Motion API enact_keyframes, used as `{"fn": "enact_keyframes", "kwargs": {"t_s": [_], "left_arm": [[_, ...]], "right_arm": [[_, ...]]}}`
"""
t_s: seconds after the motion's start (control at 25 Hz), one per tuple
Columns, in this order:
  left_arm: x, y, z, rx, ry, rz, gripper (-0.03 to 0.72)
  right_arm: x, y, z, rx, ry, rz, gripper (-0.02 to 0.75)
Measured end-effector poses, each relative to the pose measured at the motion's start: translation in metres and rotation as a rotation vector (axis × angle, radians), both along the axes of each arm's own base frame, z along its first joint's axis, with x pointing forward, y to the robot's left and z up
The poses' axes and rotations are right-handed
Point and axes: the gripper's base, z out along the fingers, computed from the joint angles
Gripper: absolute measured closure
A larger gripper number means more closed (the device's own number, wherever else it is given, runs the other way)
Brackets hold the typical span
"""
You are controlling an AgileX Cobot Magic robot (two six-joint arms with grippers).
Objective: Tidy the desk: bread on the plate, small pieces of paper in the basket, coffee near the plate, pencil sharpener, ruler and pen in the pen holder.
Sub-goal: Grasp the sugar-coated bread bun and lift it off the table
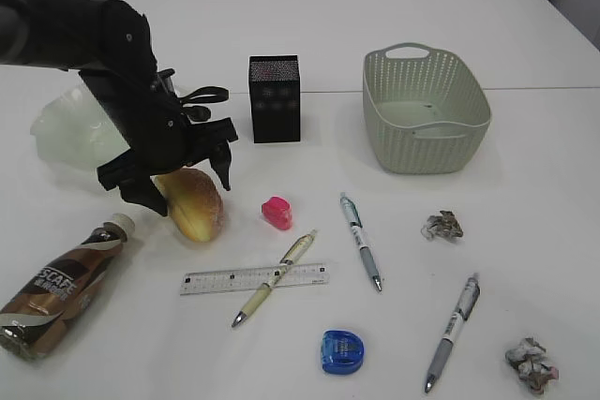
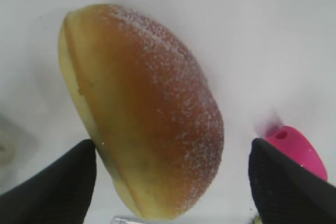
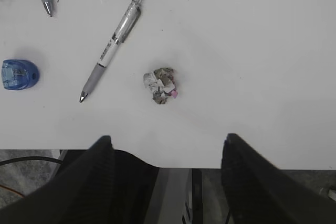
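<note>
On desk [image 1: 525,25], bread [image 2: 147,114] between spread fingers of left hand [image 2: 173,182], ungrasped.

Matte blk left arm [image 1: 112,63] w/ screws, thin cable loop, blunt blk gripper [image 1: 183,175] fingers.

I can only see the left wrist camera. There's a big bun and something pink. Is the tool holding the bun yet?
Observer: Not yet. The left tool is open, its fingers either side of the bread, which lies on the desk.
Operator: What's the pink thing?
Observer: A small pink pencil sharpener, just right of the bread.
Operator: Where's the plate?
Observer: The pale green plate sits behind the left arm, partly hidden.
Operator: What's the other arm doing?
Observer: The right tool is open at the near desk edge, above a crumpled paper ball.
</note>
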Motion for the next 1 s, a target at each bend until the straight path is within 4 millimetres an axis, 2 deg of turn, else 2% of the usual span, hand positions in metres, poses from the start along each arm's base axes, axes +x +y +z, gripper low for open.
{"fn": "enact_keyframes", "kwargs": {"t_s": [0.28,0.44,0.52,0.8,0.88,1.0], "left_arm": [[0.008,0.006,-0.016,0.001,0.006,0.025,0.025],[0.01,0.007,-0.02,0.001,0.002,0.027,0.059],[0.01,0.007,-0.02,0.002,0.002,0.025,0.112],[0.01,0.007,-0.02,0.002,-0.001,0.021,0.375],[0.01,0.007,-0.02,0.005,-0.003,0.006,0.415],[0.011,0.006,-0.017,0.016,-0.002,-0.039,0.433]], "right_arm": [[0.0,0.0,0.0,0.001,0.0,0.0,0.267],[0.0,0.0,0.0,0.001,0.0,0.0,0.267],[0.0,0.0,0.0,0.001,0.0,0.0,0.267],[0.0,0.0,0.0,0.001,0.0,0.0,0.267],[0.0,0.0,0.0,0.001,0.0,0.0,0.267],[0.0,0.0,0.0,0.001,0.0,0.0,0.267]]}}
